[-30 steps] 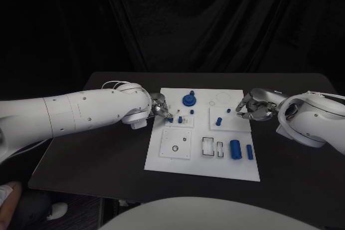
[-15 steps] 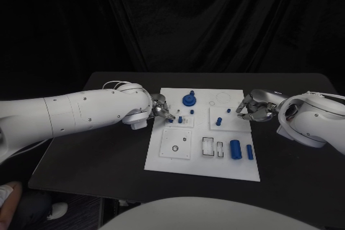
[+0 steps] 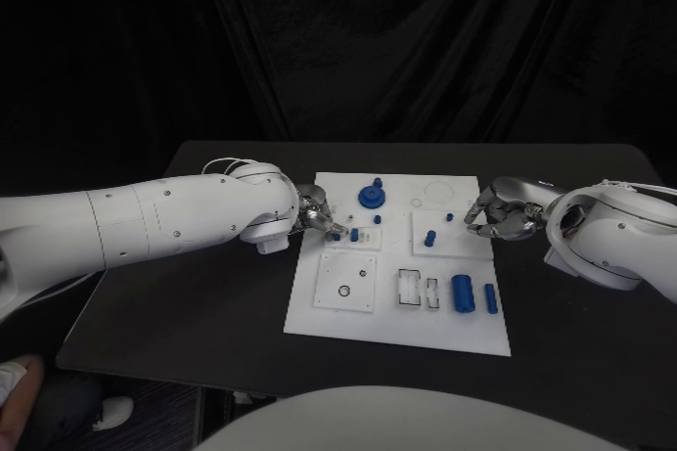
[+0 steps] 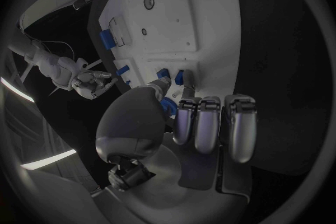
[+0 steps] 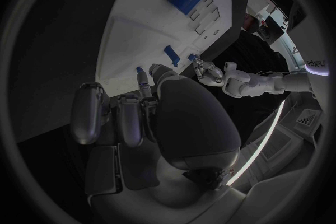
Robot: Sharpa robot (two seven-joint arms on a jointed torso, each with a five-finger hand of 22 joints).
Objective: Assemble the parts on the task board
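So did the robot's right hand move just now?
Yes, slightly. The right hand has edged away from the middle of the white task board, its fingers now nearer the board's right edge than before.

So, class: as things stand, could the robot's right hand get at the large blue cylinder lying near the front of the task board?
Probably yes. The right hand hovers at the task board's right edge, and the large blue cylinder lies on the board's right side, in front of that hand, with nothing over it. A thinner blue part beside it may crowd the fingers.

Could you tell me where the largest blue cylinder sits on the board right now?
In the head view, the largest blue cylinder lies near the task board's right edge, beside a slimmer blue cylinder.
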